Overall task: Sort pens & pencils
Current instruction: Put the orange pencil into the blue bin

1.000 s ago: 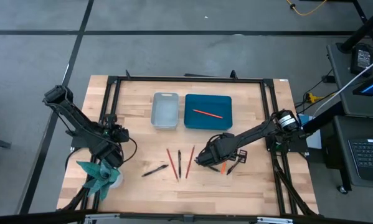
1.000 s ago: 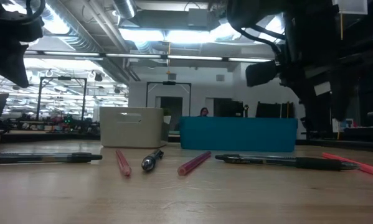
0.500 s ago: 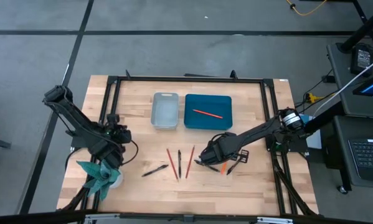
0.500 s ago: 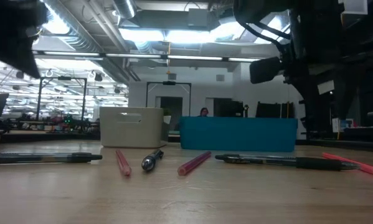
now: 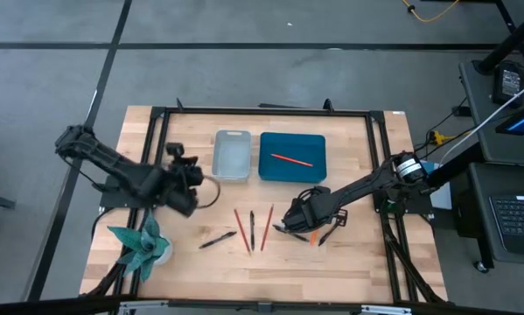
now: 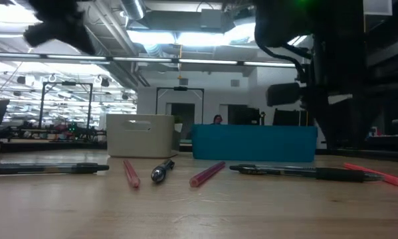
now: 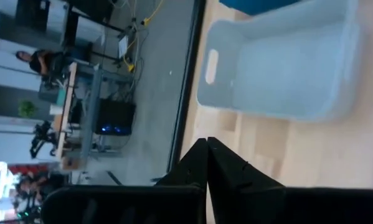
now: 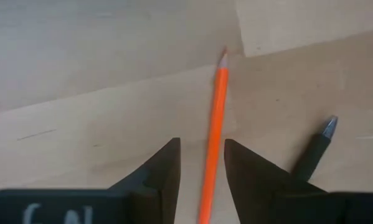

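Loose on the wooden table lie two red pencils (image 5: 241, 229) (image 5: 267, 227), black pens (image 5: 218, 238) (image 5: 252, 229) (image 5: 328, 234) and an orange pencil (image 5: 314, 236) (image 8: 215, 118). My right gripper (image 5: 294, 225) (image 8: 200, 144) is open and points down, one finger on each side of the orange pencil, which lies flat on the wood. My left gripper (image 5: 192, 178) (image 7: 207, 146) is shut and empty, raised above the table just left of the grey bin (image 5: 232, 156) (image 7: 286, 68). Another orange pencil (image 5: 291, 159) lies in the blue bin (image 5: 292, 171).
A teal-green potted plant (image 5: 141, 245) sits at the near left corner. A black frame (image 5: 262, 111) runs around the table's edges. One black pen (image 8: 314, 152) lies close beside the orange pencil. The low view shows the pens and pencils in a row before the two bins (image 6: 140, 136) (image 6: 254, 143).
My left gripper has risen and swung from the near left toward the grey bin, turning as it went, and has stayed shut. My right gripper has sunk a little toward the orange pencil. Nothing on the table has moved.
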`<state>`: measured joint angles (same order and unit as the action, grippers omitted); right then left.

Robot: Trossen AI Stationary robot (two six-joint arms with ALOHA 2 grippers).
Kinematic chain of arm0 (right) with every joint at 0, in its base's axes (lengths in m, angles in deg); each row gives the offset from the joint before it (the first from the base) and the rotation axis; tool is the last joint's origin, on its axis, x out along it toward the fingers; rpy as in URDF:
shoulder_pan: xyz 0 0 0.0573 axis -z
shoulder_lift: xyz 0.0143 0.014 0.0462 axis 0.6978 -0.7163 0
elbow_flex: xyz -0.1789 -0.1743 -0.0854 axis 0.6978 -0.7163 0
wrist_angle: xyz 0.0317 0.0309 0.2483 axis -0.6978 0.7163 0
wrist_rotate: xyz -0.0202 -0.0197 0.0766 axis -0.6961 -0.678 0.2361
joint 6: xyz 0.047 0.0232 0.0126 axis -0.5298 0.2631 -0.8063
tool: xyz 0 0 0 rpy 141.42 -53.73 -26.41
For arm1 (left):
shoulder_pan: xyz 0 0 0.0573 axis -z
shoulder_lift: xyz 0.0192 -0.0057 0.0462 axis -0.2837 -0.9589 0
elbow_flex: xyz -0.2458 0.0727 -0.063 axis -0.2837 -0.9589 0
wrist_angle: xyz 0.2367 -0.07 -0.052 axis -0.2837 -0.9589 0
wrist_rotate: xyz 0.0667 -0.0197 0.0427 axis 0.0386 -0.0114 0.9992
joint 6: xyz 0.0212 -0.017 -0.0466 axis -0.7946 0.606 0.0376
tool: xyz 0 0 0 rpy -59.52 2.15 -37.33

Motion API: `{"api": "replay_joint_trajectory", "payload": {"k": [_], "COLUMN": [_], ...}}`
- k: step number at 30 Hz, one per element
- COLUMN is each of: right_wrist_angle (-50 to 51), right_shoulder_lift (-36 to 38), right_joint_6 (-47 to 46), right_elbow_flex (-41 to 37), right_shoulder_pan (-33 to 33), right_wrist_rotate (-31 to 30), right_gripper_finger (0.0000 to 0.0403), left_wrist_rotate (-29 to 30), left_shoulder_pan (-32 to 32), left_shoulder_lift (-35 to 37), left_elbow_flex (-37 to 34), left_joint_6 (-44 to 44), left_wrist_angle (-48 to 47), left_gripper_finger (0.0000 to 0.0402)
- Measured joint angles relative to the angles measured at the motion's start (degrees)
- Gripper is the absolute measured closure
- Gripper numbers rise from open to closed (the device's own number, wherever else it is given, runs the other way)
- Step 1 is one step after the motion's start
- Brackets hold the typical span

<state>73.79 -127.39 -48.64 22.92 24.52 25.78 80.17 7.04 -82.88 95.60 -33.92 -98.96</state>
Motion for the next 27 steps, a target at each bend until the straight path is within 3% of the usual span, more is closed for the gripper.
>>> {"api": "replay_joint_trajectory", "payload": {"k": [3, 9, 16, 27], "right_wrist_angle": [-0.87, -1.12, -0.96, -2.34], "right_shoulder_lift": [-0.02, -0.02, -0.02, -0.04], "right_joint_6": [0.24, 0.63, 0.66, 0.81], "right_elbow_flex": [-0.66, -0.69, -0.69, -2.14], "right_shoulder_pan": [0.00, 0.00, 0.00, 0.83], "right_wrist_rotate": [0.63, 2.04, 2.24, 3.81], "right_gripper_finger": [0.0278, 0.0278, 0.0278, 0.0278], "left_wrist_rotate": [-1.08, -11.00, -14.94, -17.50], "left_shoulder_pan": [-5.97, -14.68, -18.36, -16.84], "left_shoulder_lift": [0.00, -0.03, 0.02, -1.32], "left_elbow_flex": [0.61, 4.60, 11.28, 11.64], "left_joint_6": [-10.09, -26.88, -28.43, -28.35], "left_wrist_angle": [9.60, 23.95, 21.80, 20.62], "left_gripper_finger": [0.0401, 0.0401, 0.0401, 0.0401]}}
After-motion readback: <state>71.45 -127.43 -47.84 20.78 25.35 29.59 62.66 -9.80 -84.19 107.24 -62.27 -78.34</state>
